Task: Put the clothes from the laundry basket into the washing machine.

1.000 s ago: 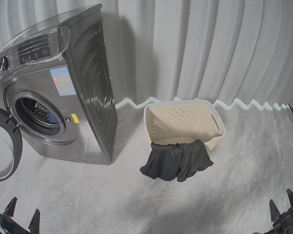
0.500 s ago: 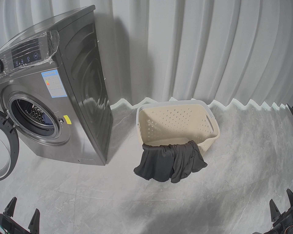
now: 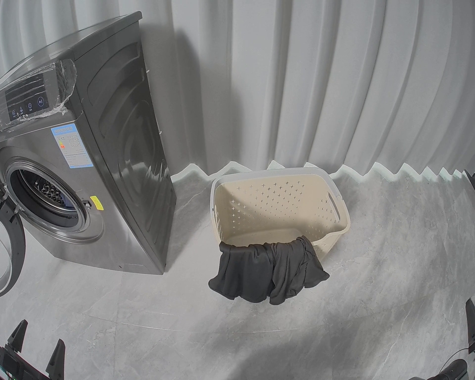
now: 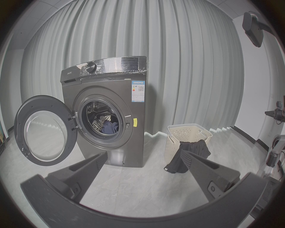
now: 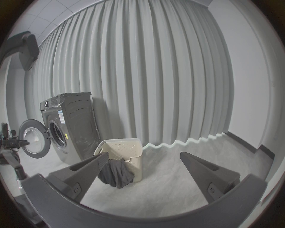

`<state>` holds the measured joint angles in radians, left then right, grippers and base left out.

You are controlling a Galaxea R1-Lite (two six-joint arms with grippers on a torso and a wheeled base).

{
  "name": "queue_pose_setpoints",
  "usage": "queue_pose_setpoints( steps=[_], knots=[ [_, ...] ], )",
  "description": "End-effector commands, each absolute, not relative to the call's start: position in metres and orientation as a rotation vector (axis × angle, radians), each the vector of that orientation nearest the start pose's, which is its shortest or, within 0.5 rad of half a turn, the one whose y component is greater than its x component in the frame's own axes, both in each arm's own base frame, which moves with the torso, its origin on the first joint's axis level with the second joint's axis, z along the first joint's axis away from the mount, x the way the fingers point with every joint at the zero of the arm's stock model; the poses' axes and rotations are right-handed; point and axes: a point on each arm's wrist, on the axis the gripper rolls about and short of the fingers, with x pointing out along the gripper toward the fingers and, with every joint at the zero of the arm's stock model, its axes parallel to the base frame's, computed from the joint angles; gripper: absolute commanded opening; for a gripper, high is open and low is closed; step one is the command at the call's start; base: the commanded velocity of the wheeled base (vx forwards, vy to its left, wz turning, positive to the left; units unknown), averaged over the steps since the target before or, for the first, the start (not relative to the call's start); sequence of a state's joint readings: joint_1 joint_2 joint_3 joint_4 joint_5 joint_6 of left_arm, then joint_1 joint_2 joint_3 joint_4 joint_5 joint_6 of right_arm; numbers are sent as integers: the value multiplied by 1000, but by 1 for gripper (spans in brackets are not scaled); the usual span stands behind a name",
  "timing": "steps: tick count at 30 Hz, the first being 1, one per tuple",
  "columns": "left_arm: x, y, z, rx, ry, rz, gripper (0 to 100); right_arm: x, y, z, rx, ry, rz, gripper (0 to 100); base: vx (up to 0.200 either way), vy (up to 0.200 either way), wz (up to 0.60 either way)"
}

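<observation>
Left wrist view: clothes lie inside the washer drum, door open. Head view, centre: garment drapes the basket front rim, well apart from left gripper and right gripper, both spread wide.

Laundry area, looks like staged room rather than lived-in home. Grey front-load washing machine stands on floor, round door swung open, clothes inside drum, plastic film over control panel. Beige perforated laundry basket near machine, dark garment draped over rim. Pale pleated curtain runs full height behind. Floor grey, marble-patterned. Panelled ceiling, white wall with dark skirting at one side.
</observation>
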<state>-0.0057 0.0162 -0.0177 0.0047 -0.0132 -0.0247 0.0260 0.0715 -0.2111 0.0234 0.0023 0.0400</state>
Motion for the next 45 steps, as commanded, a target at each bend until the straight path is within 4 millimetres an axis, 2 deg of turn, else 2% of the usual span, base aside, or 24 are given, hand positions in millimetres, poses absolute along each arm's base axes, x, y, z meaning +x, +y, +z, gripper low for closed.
queue_pose_setpoints(
  steps=[1, 5, 9, 12, 13, 20, 28, 32, 37, 45],
  knots=[
    [-23, 0, 75, -31, 3, -18, 100, 9, 2, 144, 81, 228, 154, 100, 0, 0, 0],
    [-23, 0, 75, -29, 3, -18, 100, 48, 9, 146, 119, 413, 159, 100, 0, 0, 0],
    [-23, 0, 75, -31, 3, -18, 100, 80, 15, 143, 133, 473, 190, 100, 0, 0, 0],
    [-23, 0, 75, -31, 3, -18, 100, 91, 17, 143, 132, 484, 194, 100, 0, 0, 0],
    [-23, 0, 75, -31, 3, -18, 100, 101, 19, 141, 132, 513, 191, 100, 0, 0, 0],
    [-23, 0, 75, -29, 3, -18, 100, 121, 28, 132, 133, 580, 224, 100, 0, 0, 0],
    [-23, 0, 75, -31, 3, -18, 100, 140, 38, 132, 137, 622, 252, 100, 0, 0, 0],
    [-23, 0, 75, -31, 3, -18, 100, 150, 46, 120, 126, 694, 257, 100, 0, 0, 0],
    [-23, 0, 75, -29, 3, -18, 100, 161, 52, 116, 141, 689, 272, 100, 0, 0, 0],
    [-23, 0, 75, -31, 3, -18, 100, 190, 69, 94, 135, 704, 292, 100, 0, 0, 0]
  ],
)
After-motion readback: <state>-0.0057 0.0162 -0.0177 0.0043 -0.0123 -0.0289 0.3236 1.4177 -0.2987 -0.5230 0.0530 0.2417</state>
